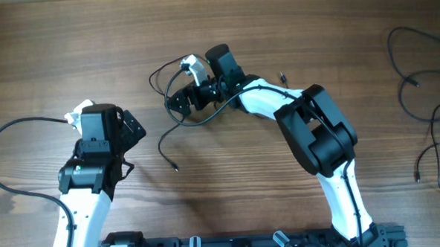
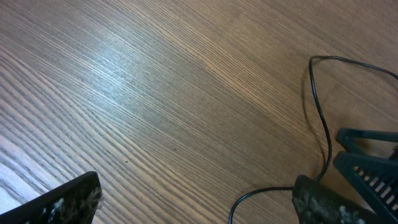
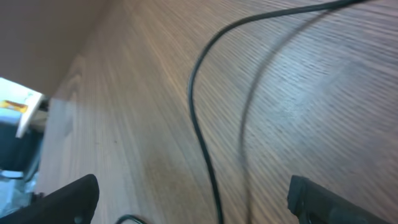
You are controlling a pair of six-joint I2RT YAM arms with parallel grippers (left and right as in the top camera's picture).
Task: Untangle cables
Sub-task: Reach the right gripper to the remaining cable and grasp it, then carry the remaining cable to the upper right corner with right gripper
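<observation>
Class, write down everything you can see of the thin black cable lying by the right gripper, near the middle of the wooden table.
The thin black cable looks like flexible plastic-coated wire. It curls in loose loops beneath and beside the open right gripper, and one free tail ends in a small plug. It lies on the brown wooden table. In the right wrist view a strand passes between the fingers; contact cannot be told.

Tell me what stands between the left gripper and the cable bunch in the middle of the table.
Nothing visible: only bare table lies between the left gripper and the nearest strand of the cables. The right gripper sits over the bunch, not in the path.
</observation>
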